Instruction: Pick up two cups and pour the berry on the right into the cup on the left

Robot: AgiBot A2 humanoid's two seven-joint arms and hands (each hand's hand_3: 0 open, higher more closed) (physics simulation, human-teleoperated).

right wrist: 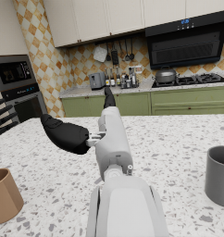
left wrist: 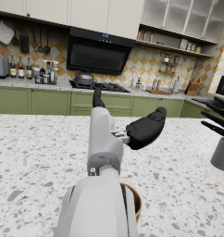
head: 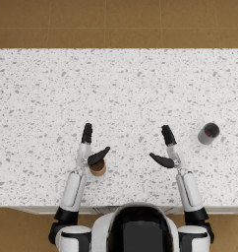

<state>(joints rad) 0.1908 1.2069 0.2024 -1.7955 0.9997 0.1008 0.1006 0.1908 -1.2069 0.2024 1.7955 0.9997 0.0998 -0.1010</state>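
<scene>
A brown cup (head: 98,168) stands near the counter's front edge on the left, partly under my left hand's thumb; the left wrist view shows the brown cup (left wrist: 133,200) just beside the forearm. My left hand (head: 89,145) is above it, open, holding nothing. A grey cup (head: 208,133) with a red berry inside stands on the right of the speckled counter (head: 121,88). My right hand (head: 166,147) is open, well left of the grey cup (right wrist: 219,175) and apart from it. The brown cup (right wrist: 5,195) also shows in the right wrist view.
The white speckled counter runs across the whole view, with brown floor beyond its far edge. Kitchen cabinets and a stove stand in the background of both wrist views, and an oven in that of the right one.
</scene>
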